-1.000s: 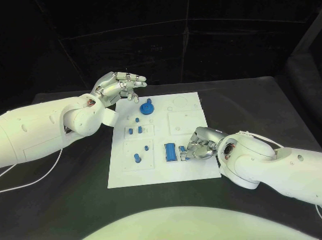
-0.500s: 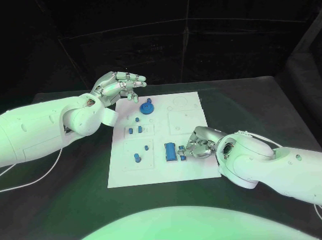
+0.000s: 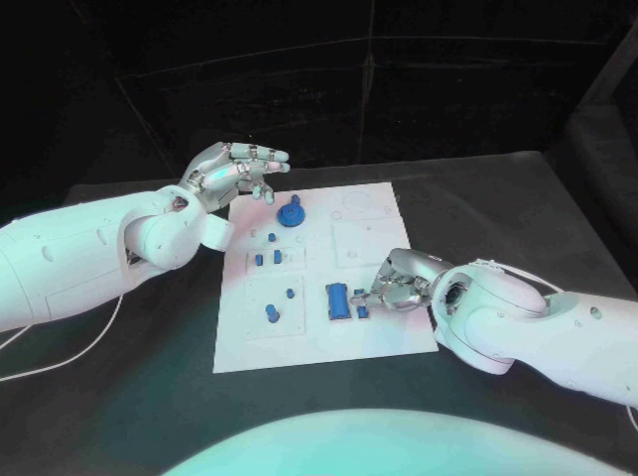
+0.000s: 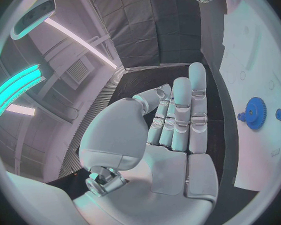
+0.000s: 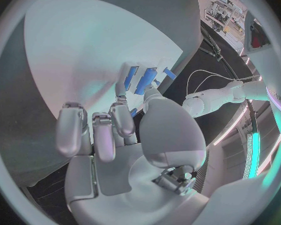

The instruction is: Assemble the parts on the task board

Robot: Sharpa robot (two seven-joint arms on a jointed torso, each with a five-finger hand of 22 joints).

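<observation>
The white task board (image 3: 319, 342) lies flat in the middle of the table. On it are a blue gear (image 3: 292, 213) at the far end, several small blue parts (image 3: 267, 259) on its left half, and a long blue block (image 3: 338, 301) near the front. My right hand (image 3: 400, 284) is low over the board's right side. Its fingers are curled and their tips meet at a small blue part (image 3: 360, 295) beside the block (image 5: 147, 80); whether they pinch it is hidden. My left hand (image 3: 234, 171) hovers above the board's far left corner, fingers apart, holding nothing. The gear (image 4: 256, 113) lies below its fingertips.
Black table (image 3: 548, 208) surrounds the board on all sides. A white cable (image 3: 33, 352) trails on the table under my left arm. Empty recesses (image 3: 357, 243) mark the board's right half.
My right hand has risen slightly, fingertips staying by the small blue part. The left hand and the parts have not moved.
</observation>
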